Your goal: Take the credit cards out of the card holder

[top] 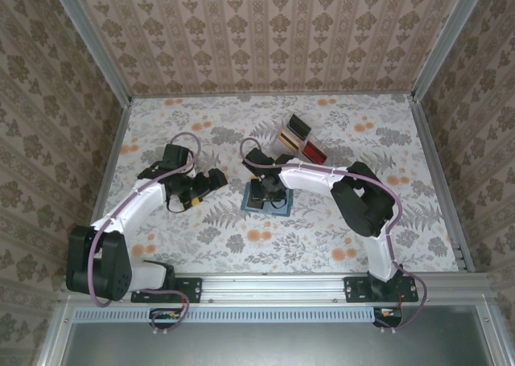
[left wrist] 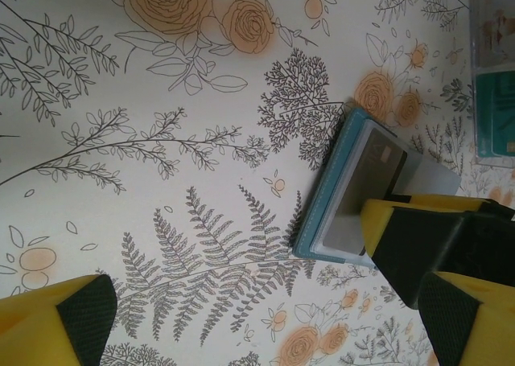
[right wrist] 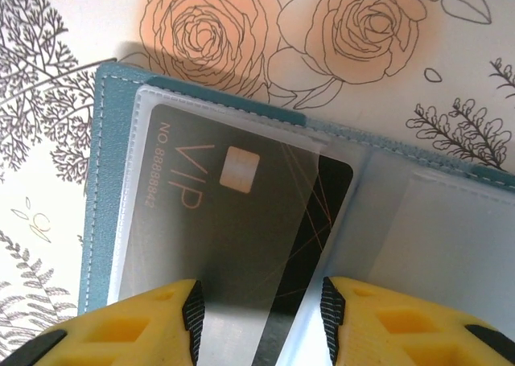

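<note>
- Two arms on the floral tablecloth (top: 201, 245), two grippers, one card holder, one card showing and one clear tray.
- Far left: the left gripper (top: 205, 187) hovers over bare cloth, a little way left of the holder. From its own wrist camera its yellow fingers (left wrist: 56, 322) are spread wide, with nothing between them but printed ferns.
- Centre: the card holder (top: 283, 208) lies flat and open, just in front of the tray. It is teal outside, with clear plastic sleeves facing up.
- From above it looks oblong, wider than it is deep, its edges turned slightly off the table's edges.
- In the left wrist view its short side (left wrist: 315, 205) runs from upper right down to lower left.
- One dark card (right wrist: 241, 221) sits in the sleeve, marked "VIP" with a gold chip. Its long axis runs up and down the right wrist picture, leaning a touch, with the chip at the upper end.
- The card's right-hand strip shows bare and dark, clear of the frosted plastic.
- The teal cover (right wrist: 103, 189) frames the sleeve along the left and top.
- The right gripper (top: 264, 191) is right on top of the holder, pointing down at it. Its fingers (right wrist: 161, 326) stand part-way apart, one over each side of the card's near end (right wrist: 257, 302), with a plain gap between the pads. I cannot tell whether the pads touch the plastic.
- Just right and further back: the clear compartment tray (top: 296, 139), with black, tan and red contents — and a teal piece in it, seen from the left wrist (left wrist: 492, 117).
</note>
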Controlling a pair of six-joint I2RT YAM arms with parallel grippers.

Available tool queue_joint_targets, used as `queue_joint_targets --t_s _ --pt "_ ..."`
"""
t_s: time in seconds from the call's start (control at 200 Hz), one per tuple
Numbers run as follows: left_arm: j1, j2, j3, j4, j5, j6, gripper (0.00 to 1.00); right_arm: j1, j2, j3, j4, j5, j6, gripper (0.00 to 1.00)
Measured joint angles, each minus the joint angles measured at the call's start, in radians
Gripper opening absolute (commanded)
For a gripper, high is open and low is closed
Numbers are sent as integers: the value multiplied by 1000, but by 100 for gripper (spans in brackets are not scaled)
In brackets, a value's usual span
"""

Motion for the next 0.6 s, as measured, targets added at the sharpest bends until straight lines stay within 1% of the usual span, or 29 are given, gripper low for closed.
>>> queue_joint_targets --t_s 0.145,0.31,0.395,0.51,0.565,0.6 --pt "-8 13 0 6 0 0 100 0 -9 -20 -2 8 -80 45" --pt "-27 29 0 8 0 0 100 0 -69 -98 -13 50 -181 46" --pt "-42 29 0 19 0 0 100 -2 -86 -115 -23 50 -211 46" --pt "-67 45 0 37 0 -2 100 -10 -109 -135 -13 5 -211 47" --pt "-84 56 0 46 -1 -11 97 -19 -134 -160 15 -29 -198 48" --pt "-98 63 0 55 -2 -19 94 -27 -160 -183 38 -49 -183 49"
